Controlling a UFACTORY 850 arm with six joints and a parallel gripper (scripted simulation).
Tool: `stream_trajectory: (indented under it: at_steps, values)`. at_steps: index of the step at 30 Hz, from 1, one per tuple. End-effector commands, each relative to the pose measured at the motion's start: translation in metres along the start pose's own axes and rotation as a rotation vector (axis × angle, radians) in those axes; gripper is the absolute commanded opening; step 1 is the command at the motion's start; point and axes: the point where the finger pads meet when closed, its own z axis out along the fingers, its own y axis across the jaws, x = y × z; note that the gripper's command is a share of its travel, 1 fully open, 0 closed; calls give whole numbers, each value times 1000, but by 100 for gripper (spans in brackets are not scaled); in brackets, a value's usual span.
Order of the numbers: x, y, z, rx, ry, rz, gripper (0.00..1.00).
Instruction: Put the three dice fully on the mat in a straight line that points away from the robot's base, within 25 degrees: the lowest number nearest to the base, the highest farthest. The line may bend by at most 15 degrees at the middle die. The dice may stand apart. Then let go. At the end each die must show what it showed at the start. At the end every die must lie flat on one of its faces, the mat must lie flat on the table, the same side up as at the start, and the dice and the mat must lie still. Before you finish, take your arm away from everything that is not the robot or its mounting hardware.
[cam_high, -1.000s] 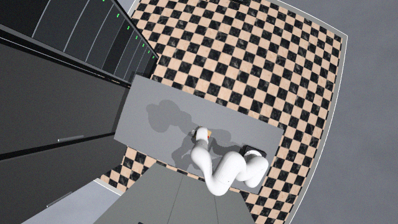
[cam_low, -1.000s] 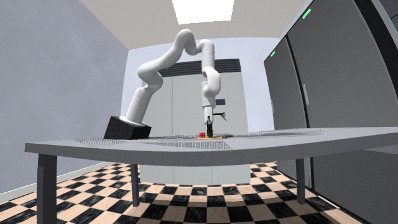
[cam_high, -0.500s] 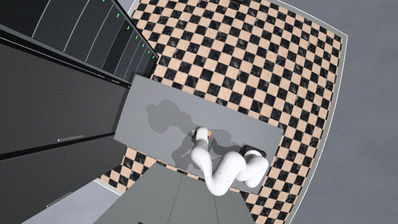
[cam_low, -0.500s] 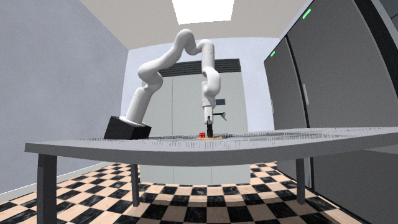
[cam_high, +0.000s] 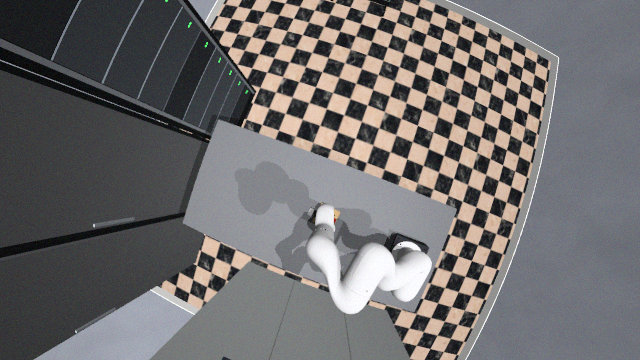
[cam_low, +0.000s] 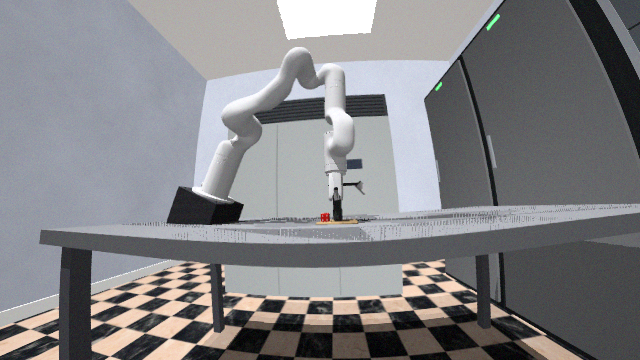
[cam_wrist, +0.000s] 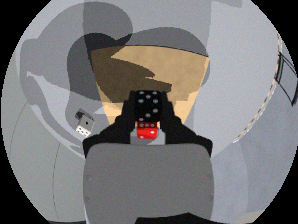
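In the wrist view my gripper is shut on a black die with white pips, low over the near part of the tan mat. A red die shows just behind the black one, between the finger bases. A white die lies on the grey table left of the mat, off it. In the exterior view the gripper reaches down to the mat, and the red die sits on the mat beside it, on the base's side. In the top view the arm hides most of the mat.
The arm's black base stands on the table to the left of the mat. Tall dark cabinets stand along the right of the table. The table's near edge lies in front of the mat.
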Motion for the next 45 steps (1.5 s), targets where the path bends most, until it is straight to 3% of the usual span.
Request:
stream_trajectory:
  at_steps: [1, 42, 45]
  values:
    - [1, 0, 0, -1, 2, 0, 27]
    - [1, 0, 1, -1, 2, 0, 27]
    - [1, 0, 1, -1, 2, 0, 31]
